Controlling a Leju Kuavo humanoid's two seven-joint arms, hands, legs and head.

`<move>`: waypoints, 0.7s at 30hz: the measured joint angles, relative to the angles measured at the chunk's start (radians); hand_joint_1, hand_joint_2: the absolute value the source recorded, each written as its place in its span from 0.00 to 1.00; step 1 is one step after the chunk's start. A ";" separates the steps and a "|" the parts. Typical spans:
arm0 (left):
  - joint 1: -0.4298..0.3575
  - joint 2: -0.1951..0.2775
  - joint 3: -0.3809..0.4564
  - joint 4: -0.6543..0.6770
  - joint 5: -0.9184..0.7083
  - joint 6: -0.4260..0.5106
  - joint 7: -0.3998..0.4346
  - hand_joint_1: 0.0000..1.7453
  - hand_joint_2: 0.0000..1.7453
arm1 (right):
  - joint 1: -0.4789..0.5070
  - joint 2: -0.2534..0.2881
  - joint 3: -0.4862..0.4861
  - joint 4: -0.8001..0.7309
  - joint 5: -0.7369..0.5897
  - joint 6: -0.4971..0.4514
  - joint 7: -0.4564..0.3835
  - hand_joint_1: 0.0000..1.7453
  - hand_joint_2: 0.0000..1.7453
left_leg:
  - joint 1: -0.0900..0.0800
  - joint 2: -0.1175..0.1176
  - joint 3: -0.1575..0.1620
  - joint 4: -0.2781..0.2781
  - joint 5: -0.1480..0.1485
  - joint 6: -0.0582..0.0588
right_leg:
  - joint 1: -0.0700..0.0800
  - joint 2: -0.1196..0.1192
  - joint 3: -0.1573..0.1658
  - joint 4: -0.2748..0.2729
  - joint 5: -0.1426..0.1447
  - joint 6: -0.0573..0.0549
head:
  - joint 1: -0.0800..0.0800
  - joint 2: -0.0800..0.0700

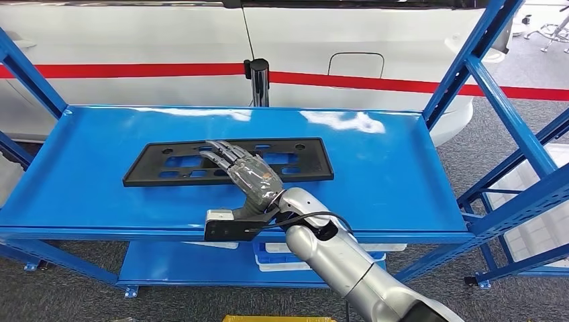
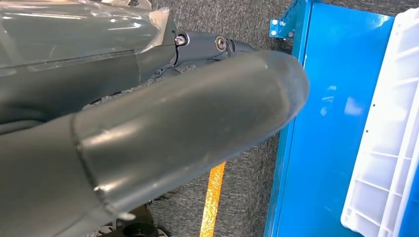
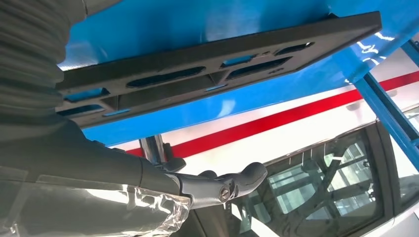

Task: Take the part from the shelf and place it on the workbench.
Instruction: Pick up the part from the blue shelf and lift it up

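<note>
A flat black plate with cut-out slots [image 1: 228, 161] lies on the top board of the blue shelf [image 1: 376, 181], nearer the left edge than the right and about midway between front and back. The right hand [image 1: 245, 176] reaches in over the front edge, its fingers [image 1: 225, 153] stretched out and a little apart above the middle of the plate, holding nothing; whether they touch it I cannot tell. The left hand [image 2: 148, 123] hangs beside the shelf's low board [image 2: 321, 123], where a white tray [image 2: 390, 138] sits; its fingers are too close to read. A white car beyond a red barrier belt stands behind the shelf.
</note>
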 joint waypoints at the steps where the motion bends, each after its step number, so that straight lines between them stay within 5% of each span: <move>1: 0.000 0.000 0.000 0.000 0.002 0.000 0.000 0.00 0.00 | -0.006 0.003 0.004 0.005 0.000 0.000 0.006 0.00 1.00 | 0.000 0.000 0.000 0.000 0.000 0.000 | 0.000 0.000 0.000 0.000 0.000 0.000 | 0.000 0.000; 21: 0.002 0.007 0.012 0.007 -0.004 0.000 0.004 0.00 0.00 | -0.119 0.070 0.012 0.240 0.000 -0.020 0.054 0.00 1.00 | 0.000 0.000 0.000 0.000 0.000 0.000 | 0.001 0.000 0.000 0.000 0.000 0.000 | 0.000 0.000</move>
